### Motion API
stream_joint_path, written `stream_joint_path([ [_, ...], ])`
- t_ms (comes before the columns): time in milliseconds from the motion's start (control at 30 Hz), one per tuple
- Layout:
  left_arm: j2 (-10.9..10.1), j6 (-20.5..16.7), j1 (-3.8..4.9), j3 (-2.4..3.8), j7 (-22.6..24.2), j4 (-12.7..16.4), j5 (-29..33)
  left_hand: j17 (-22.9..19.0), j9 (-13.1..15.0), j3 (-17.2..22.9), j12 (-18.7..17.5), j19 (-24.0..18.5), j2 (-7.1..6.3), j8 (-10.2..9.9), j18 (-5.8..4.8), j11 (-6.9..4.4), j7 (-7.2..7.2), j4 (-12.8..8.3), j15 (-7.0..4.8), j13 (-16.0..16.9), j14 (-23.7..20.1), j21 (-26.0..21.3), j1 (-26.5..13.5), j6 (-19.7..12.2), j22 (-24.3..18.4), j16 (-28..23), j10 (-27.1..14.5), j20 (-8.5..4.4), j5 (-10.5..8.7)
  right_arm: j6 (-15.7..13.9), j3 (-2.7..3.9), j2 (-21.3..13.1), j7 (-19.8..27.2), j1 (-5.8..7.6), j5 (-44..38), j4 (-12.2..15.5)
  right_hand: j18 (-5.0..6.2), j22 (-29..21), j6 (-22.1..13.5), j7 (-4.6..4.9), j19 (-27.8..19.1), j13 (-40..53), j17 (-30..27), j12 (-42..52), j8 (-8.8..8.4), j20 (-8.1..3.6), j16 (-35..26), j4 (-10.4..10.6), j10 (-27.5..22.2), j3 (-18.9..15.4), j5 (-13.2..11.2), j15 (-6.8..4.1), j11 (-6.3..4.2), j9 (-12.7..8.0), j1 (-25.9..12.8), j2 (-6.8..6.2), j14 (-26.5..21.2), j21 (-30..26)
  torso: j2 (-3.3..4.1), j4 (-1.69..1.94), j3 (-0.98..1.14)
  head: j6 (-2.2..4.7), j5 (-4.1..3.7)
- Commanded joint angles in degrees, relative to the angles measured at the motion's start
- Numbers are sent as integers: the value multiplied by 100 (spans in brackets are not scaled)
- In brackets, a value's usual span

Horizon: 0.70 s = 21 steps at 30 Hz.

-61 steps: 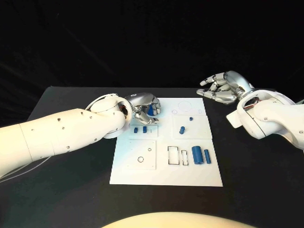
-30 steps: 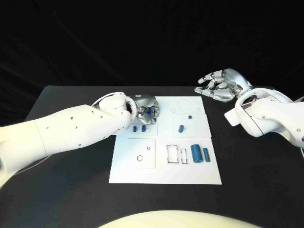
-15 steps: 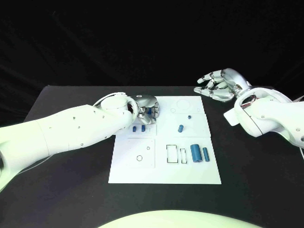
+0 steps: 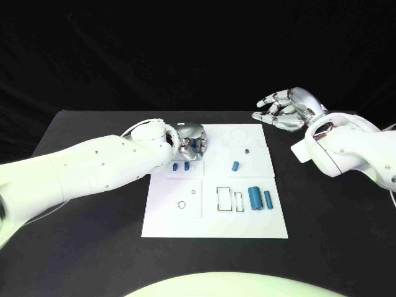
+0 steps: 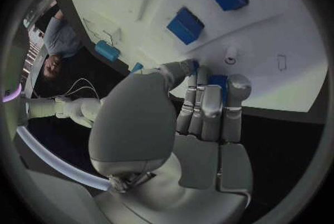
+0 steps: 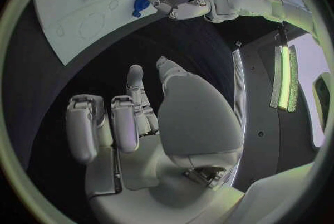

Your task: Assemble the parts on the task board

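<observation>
Curling its fingers [image 5: 209, 107] around a blue part [image 5: 217, 81], the left hand [image 4: 191, 140] bends over the task board [image 4: 252, 226].

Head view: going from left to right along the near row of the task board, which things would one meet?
On the task board: small oval outline → large rectangular outline → narrow rectangular outline → thick blue cylinder → thin blue cylinder.

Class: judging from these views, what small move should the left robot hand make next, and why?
Probably close its fingers slightly further on the blue part. The left robot hand has its fingers curled over a blue part at the task board edge, while the right robot hand hovers off the board, holding nothing.
</observation>
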Motion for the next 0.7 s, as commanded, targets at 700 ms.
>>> stream_joint_path([
  [700, -160, -371, -18, 56, 273, 218, 376, 270, -7, 95, -160, 418, 184, -102, -174, -120, -70, -338, -114, -62, 329, 420, 61, 515, 472, 213, 488, -94, 6, 26, 1, 25, 94, -4, -24, -4, 67, 1111, 35, 8, 328, -23, 264, -42, 37, -55, -29, 16, 12, 31, 26, -38, -4, -4, -49, -28, 301, -27, -7, -2, -7, 46, 16],
])
